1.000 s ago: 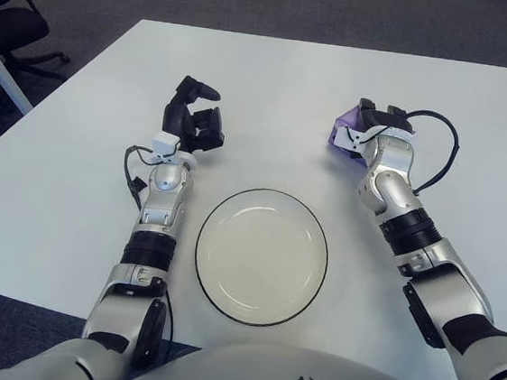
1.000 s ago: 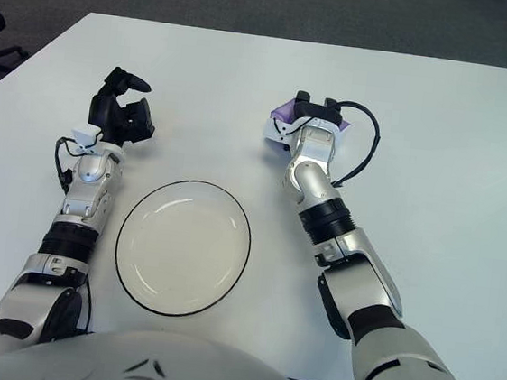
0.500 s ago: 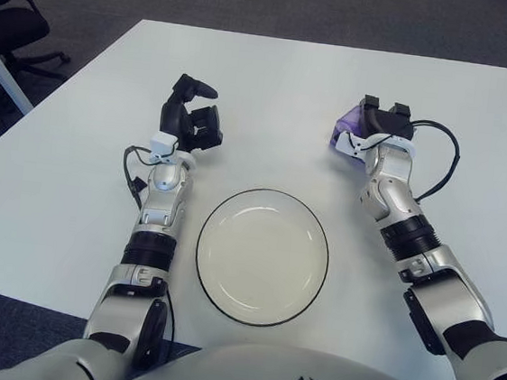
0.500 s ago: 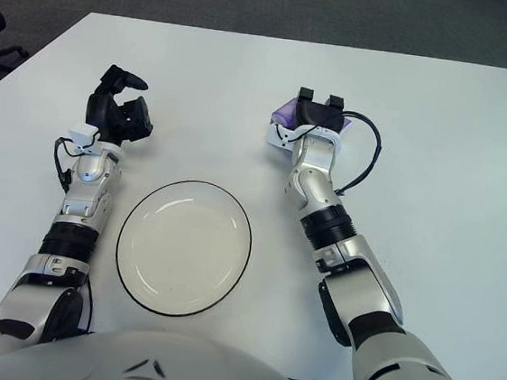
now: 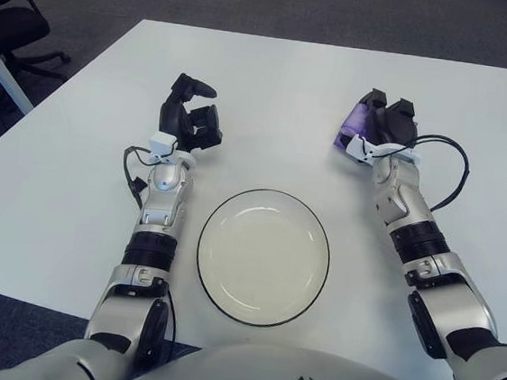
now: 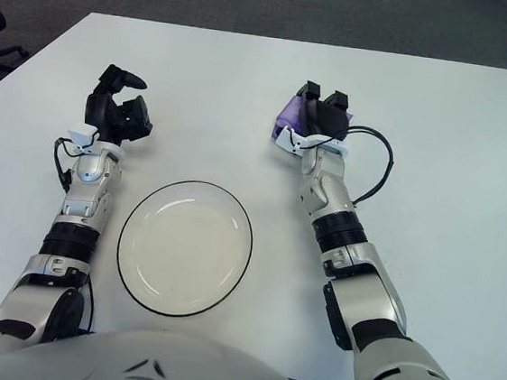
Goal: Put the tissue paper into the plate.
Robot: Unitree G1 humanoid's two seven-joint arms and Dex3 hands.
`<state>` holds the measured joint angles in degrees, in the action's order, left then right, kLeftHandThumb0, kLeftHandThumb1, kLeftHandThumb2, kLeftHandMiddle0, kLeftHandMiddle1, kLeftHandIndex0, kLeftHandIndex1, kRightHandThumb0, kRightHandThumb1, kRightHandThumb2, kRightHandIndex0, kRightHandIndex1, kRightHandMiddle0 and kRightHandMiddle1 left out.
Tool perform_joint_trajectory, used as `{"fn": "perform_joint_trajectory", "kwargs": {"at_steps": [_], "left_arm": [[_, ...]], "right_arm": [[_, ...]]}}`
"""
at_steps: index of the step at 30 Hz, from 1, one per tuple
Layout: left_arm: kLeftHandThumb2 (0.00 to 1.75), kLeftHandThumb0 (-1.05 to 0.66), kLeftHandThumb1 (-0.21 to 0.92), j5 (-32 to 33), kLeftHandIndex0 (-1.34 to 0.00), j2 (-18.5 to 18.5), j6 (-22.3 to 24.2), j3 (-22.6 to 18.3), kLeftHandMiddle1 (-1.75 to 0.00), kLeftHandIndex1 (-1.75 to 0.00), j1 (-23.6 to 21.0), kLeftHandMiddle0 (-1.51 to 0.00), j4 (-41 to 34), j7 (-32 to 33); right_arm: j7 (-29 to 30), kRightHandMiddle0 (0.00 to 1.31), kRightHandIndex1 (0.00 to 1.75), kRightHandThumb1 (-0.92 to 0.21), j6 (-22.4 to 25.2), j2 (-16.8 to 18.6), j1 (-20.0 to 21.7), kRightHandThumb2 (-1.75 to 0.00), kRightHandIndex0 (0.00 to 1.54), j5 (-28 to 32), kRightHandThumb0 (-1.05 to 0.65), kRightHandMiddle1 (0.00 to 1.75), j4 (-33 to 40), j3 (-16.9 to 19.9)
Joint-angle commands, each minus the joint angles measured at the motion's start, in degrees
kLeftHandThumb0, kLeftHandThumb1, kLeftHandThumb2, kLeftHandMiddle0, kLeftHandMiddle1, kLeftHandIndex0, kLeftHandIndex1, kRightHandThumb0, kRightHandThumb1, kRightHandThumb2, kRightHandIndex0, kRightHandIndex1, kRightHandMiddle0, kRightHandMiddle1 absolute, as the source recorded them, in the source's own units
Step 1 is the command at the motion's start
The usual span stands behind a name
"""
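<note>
The right hand, black-fingered on a silver forearm, sits in the upper right of the frame with its fingers curled around the purple packet of tissue paper. The packet is small and violet, with a paler strip along its lower edge; most of it is hidden behind the fingers, so only its left side shows. It appears held at the white tabletop, though whether it touches the surface cannot be told. Compared with a second ago, the hand and packet have shifted slightly up and to the right, and the wrist has turned so the fingers point more away from the robot. Below and left, the round white plate with a dark rim lies empty, well apart from the packet. The left hand shows upper left of the plate, fingers loosely bent and holding nothing, unchanged.
</note>
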<state>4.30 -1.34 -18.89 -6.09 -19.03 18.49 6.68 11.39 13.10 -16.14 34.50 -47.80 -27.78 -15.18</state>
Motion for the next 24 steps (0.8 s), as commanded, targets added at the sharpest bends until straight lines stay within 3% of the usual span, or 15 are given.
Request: {"fn": "perform_joint_trajectory", "kwargs": {"at_steps": [1,5,8,11,14,24], "left_arm": [[1.19,-0.45,0.42,0.47,-0.53,4.04,0.38,0.49,-1.75,-1.75,7.58,-1.29,4.2,0.44],[1.19,-0.45,0.42,0.51,-0.53,3.97,0.16,0.42,-1.75,-1.75,7.46,-1.29,4.57,0.31],[1.19,-0.45,0.42,0.53,-0.53,3.97,0.16,0.4,-1.75,-1.75,7.43,-1.29,4.63,0.27],[1.19,-0.45,0.42,0.64,-0.53,3.94,0.22,0.31,-1.75,-1.75,7.26,-1.29,5.03,0.15],[1.19,-0.45,0.42,0.76,-0.53,3.97,0.29,0.26,-1.75,-1.75,7.17,-1.29,5.17,0.06],[1.19,-0.45,0.42,0.68,-0.53,3.76,0.79,0.4,-1.75,-1.75,6.89,-1.29,5.88,-0.13]], "right_arm": [[-0.1,0.75,1.31,0.02,-0.65,-0.54,-3.52,-1.55,0.95,2.83,0.0,1.75,-5.27,0.0],[1.74,0.77,1.27,0.04,-2.54,-0.8,-2.96,-1.57,0.97,4.01,0.0,1.75,-6.9,0.06],[3.3,0.73,1.59,-0.01,-4.31,-1.25,-2.66,-1.61,0.79,4.72,0.0,1.75,-7.34,0.19],[5.04,0.76,1.35,0.03,-7.65,-2.38,-2.25,-1.58,0.94,5.64,0.0,1.75,-6.2,0.57],[6.09,0.75,1.29,0.05,-10.68,-3.33,-2.07,-1.59,1.0,6.73,0.0,1.75,-5.37,0.85],[4.4,0.63,1.51,-0.01,-19.51,-7.55,-3.36,-1.59,0.92,10.88,0.0,1.75,6.0,3.24]]}}
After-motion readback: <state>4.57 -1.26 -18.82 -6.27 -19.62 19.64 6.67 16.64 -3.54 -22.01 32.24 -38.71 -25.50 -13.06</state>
